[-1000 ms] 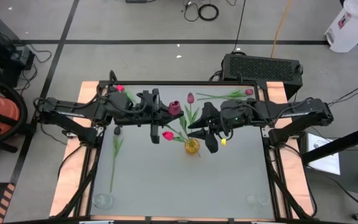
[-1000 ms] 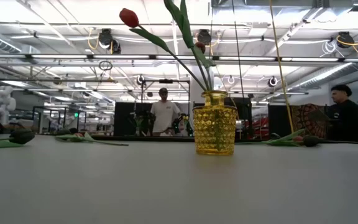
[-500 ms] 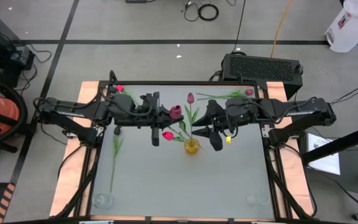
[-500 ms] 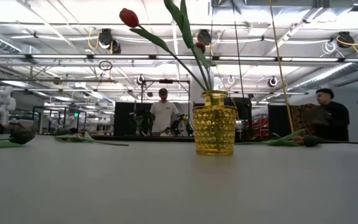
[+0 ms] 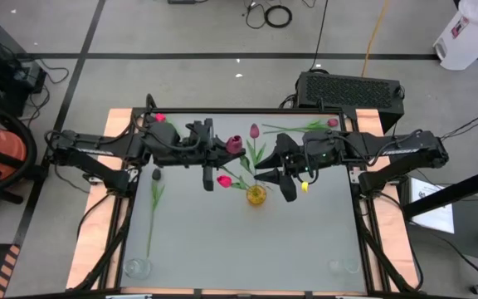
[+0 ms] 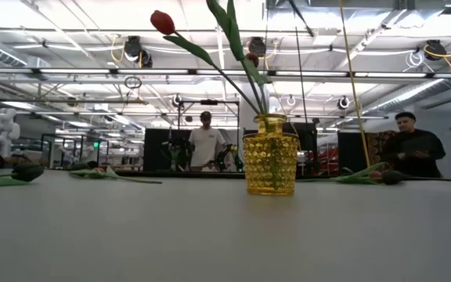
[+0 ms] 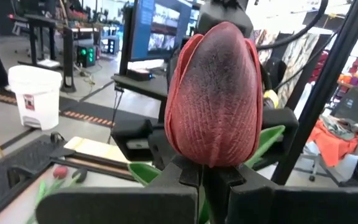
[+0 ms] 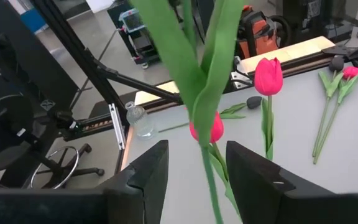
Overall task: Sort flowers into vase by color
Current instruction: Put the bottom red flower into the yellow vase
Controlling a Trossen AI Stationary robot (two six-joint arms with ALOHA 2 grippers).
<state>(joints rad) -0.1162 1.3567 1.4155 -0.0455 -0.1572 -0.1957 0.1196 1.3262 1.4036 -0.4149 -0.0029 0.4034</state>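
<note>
A yellow glass vase [image 5: 256, 196] [image 6: 271, 164] stands mid-table with a red tulip [image 5: 224, 181] [image 6: 161, 21], a second tulip [image 5: 254, 130] and long green leaves [image 8: 197, 68] in it. My left gripper [image 5: 225, 149] [image 7: 210, 180] hovers left of the vase, shut on a maroon tulip [image 5: 234, 145] [image 7: 213, 93]. My right gripper [image 5: 272, 180] [image 8: 197, 180] hovers right of the vase, open. Its fingers stand either side of a green stem [image 8: 211, 180] without touching it. More flowers lie on the table. My left gripper pinches the maroon tulip just under its head [image 7: 209, 169] between its two shut fingers. The fingers reach in level from the table's left. The head sticks out past the fingertips, lifted clear of the table. The stem hangs down below the hold.
A pink tulip [image 5: 160, 118] lies at the far left, a dark one [image 5: 156, 174] with a long stem along the left side, another [image 5: 332, 123] at the far right. Clear glass vases [image 5: 137, 267] [image 5: 338, 266] stand at the near corners. People stand beyond the table.
</note>
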